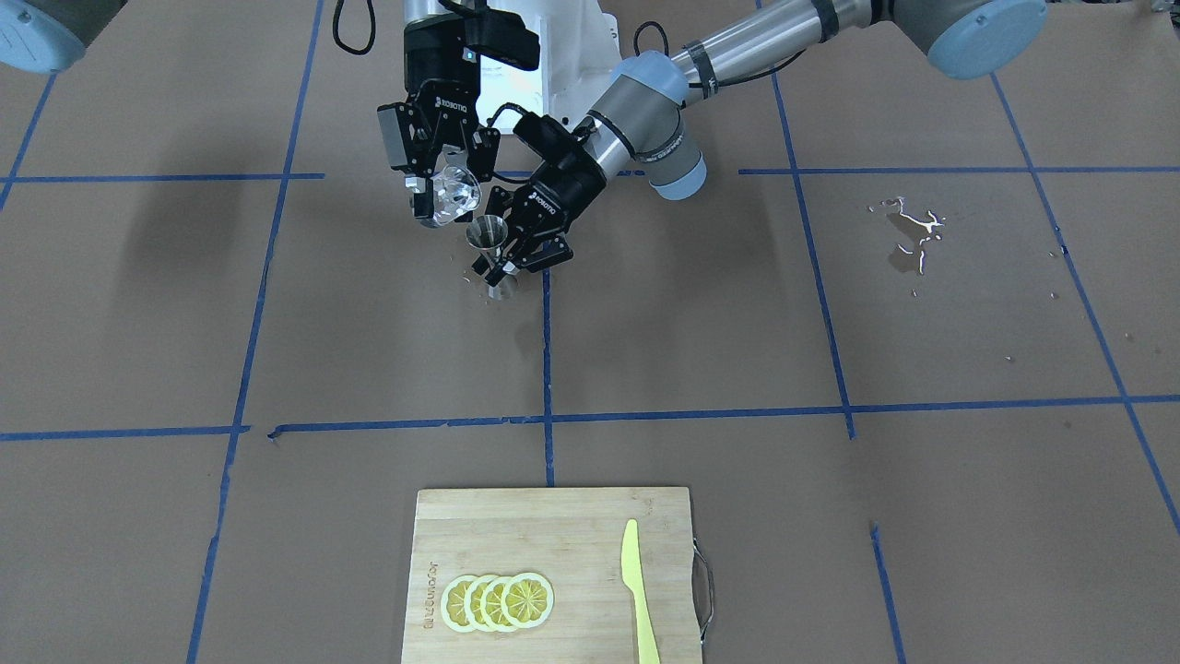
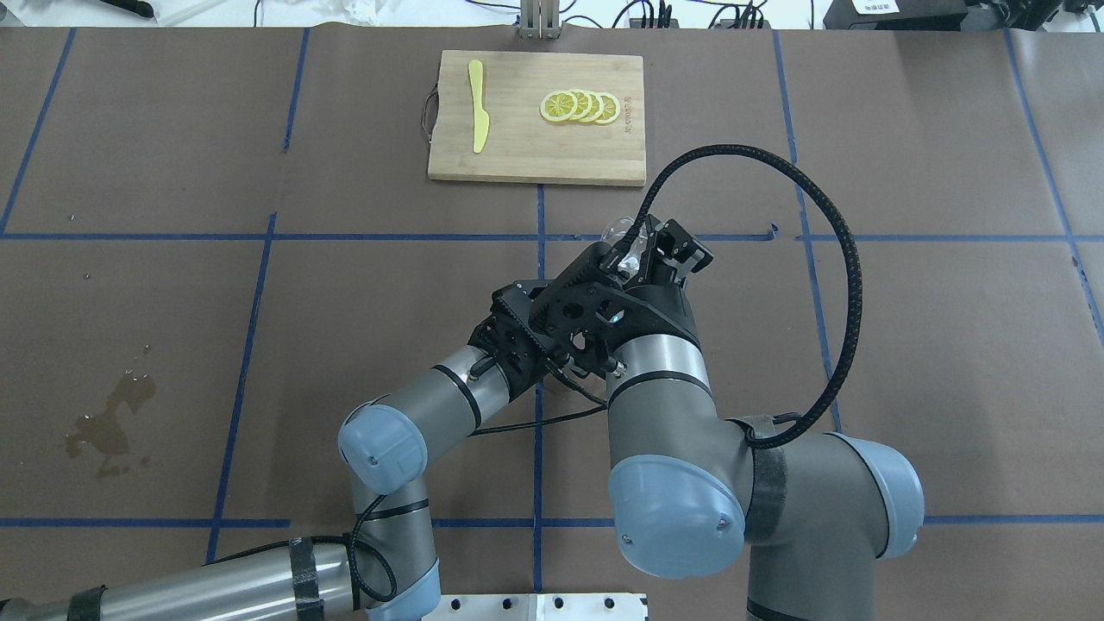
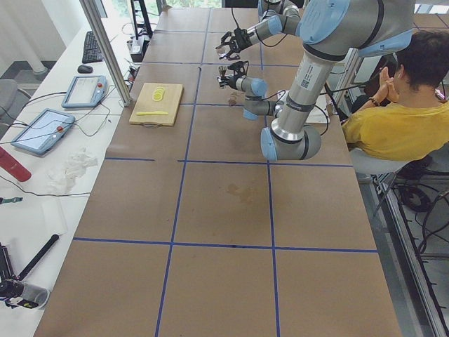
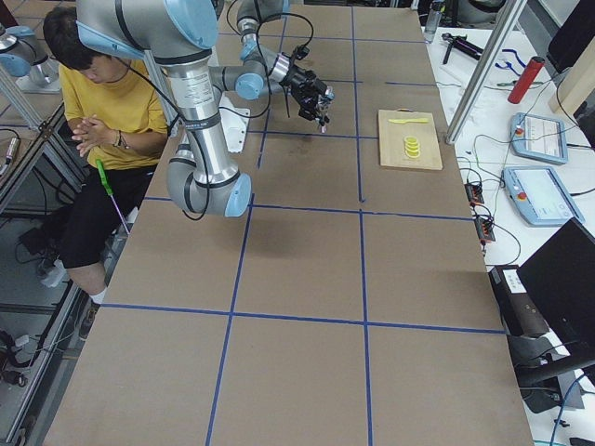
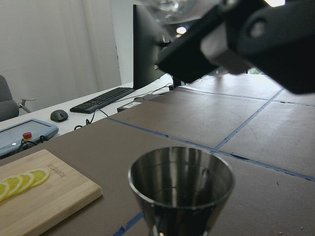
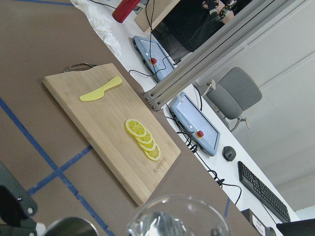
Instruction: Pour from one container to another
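Note:
My right gripper (image 1: 441, 189) is shut on the clear glass cup (image 1: 454, 195), which is tilted with its mouth just above and beside the steel jigger (image 1: 488, 236). The left gripper (image 1: 509, 261) is shut on the jigger at its narrow waist and keeps it upright close to the table. In the left wrist view the jigger's open cone (image 5: 181, 183) fills the bottom, with the glass cup (image 5: 170, 6) at the top edge. The right wrist view has the cup's rim (image 6: 179, 212) at the bottom and the jigger (image 6: 66, 227) to its left. From overhead, the arms hide the jigger.
A bamboo cutting board (image 1: 553, 526) with lemon slices (image 1: 498, 601) and a yellow plastic knife (image 1: 638, 590) lies at the far side from the robot. A wet spill (image 1: 913, 235) marks the brown paper on the left arm's side. A seated person (image 3: 407, 119) is beside the table.

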Robot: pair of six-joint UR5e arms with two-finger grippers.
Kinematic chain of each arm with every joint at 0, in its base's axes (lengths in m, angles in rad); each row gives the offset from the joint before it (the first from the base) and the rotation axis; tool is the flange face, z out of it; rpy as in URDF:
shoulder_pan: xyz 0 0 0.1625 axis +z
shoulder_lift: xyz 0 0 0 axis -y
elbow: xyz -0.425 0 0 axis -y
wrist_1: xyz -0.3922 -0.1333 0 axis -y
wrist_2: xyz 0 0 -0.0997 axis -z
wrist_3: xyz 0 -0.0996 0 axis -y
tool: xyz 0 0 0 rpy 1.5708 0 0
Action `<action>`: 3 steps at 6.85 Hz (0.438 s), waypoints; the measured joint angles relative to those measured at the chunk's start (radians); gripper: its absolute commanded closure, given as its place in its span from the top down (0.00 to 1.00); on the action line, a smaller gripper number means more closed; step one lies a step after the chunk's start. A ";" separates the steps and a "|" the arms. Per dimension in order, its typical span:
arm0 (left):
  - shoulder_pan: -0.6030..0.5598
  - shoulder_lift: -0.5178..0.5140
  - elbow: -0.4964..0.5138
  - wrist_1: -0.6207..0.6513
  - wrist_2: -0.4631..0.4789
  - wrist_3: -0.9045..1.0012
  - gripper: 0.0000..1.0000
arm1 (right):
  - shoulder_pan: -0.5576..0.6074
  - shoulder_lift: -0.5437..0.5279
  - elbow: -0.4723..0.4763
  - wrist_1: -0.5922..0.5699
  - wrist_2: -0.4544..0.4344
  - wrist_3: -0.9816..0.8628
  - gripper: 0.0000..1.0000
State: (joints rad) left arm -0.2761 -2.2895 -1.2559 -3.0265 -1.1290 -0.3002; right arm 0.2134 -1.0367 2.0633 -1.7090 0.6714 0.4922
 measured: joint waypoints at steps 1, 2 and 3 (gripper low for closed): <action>0.000 -0.001 0.001 0.000 0.000 0.000 0.00 | 0.000 0.015 0.002 -0.036 -0.002 -0.002 0.00; 0.000 -0.002 0.001 0.000 0.000 0.000 0.00 | 0.000 0.026 0.004 -0.060 -0.003 -0.004 0.00; 0.000 -0.002 0.003 0.000 0.000 0.000 0.00 | 0.000 0.031 0.005 -0.075 -0.006 -0.008 0.00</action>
State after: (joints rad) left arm -0.2761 -2.2917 -1.2532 -3.0265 -1.1290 -0.3003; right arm 0.2132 -1.0058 2.0684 -1.7836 0.6658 0.4846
